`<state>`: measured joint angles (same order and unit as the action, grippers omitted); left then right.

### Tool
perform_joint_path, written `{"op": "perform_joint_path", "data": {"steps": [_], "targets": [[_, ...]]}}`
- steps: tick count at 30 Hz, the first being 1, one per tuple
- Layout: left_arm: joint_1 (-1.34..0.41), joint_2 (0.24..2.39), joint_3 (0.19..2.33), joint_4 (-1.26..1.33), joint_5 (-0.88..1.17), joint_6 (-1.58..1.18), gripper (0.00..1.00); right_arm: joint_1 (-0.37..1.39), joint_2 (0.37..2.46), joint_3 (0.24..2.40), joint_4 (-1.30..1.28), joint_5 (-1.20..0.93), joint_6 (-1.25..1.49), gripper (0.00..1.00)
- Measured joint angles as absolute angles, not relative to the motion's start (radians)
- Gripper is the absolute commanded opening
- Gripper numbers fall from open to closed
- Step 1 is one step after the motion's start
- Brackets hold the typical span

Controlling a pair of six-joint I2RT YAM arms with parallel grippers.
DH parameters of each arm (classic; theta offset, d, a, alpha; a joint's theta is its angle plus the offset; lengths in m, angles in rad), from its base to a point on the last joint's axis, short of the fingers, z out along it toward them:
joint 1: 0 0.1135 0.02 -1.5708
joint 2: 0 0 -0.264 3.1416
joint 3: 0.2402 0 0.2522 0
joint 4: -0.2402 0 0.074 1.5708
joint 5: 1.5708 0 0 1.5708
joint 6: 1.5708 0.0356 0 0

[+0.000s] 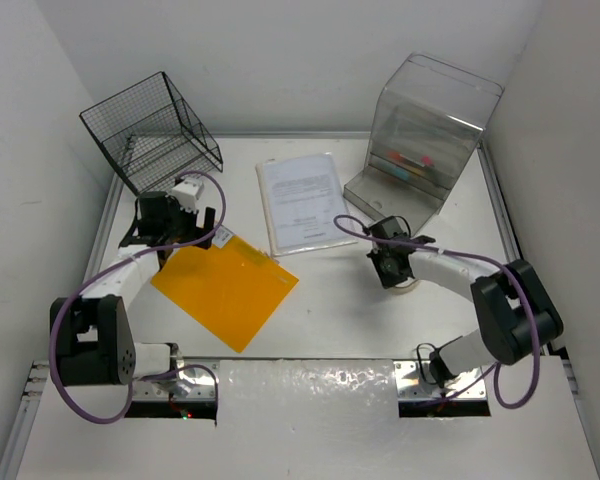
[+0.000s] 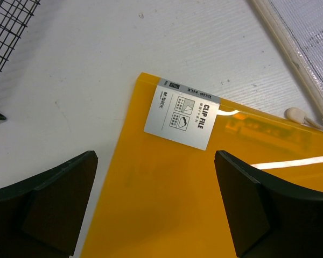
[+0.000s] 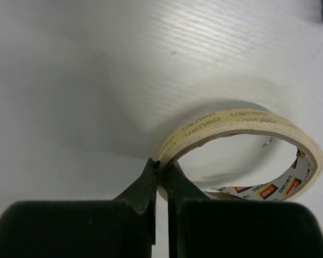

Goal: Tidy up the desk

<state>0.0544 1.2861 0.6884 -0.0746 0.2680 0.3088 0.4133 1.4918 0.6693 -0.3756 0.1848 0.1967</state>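
Worktop [image 1: 340, 310]: large flat white rectangular surface edged with thin silver rails, filling the middle of the overhead view between pale walls, with both arm bases at its near edge.
Left end effector [image 2: 155, 161]: open wide, dark fingers [image 2: 59, 199] spread well apart, poised above the far corner of the folder on the left side of the worktop; contact with the folder not clear.
Right end effector [image 3: 161, 166]: pinched tight on the thin wall of the tape roll, right of centre on the worktop.
Cream tape roll [image 3: 237, 121]: lying on the worktop, printed lettering around the band, gripped at its left side in the wrist view.
Flat orange plastic clip-file folder [image 1: 225, 285]: lying flat and turned diamond-wise at near left, grey-and-white label [image 2: 180, 119] at its far corner.
Black wire-mesh basket [image 1: 155, 130]: tilted at the far-left corner, just beyond the left end effector.
White printed paper stack [image 1: 300, 200]: flat at far centre, just beside the folder's far edge.
Clear plastic drawer box [image 1: 425, 125]: at the far-right corner, small coloured items dimly visible inside.
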Motion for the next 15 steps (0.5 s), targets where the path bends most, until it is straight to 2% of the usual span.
{"op": "perform_joint_path", "data": {"steps": [3, 7, 11, 15], "targets": [[0.054, 1.296, 0.688, -0.075, 0.268, 0.309, 0.89, 0.502, 1.44, 0.701, -0.438, 0.174, 0.18, 0.0], [0.054, 1.304, 0.688, -0.075, 0.268, 0.309, 0.89, 0.574, 1.348, 0.843, -0.465, 0.072, 0.175, 0.0], [0.054, 1.31, 0.688, -0.076, 0.268, 0.309, 0.89, 0.567, 1.31, 1.003, -0.421, 0.038, 0.16, 0.0], [0.054, 1.311, 0.688, -0.076, 0.267, 0.309, 0.89, 0.479, 1.412, 1.161, -0.4, 0.01, 0.138, 0.0]]}}
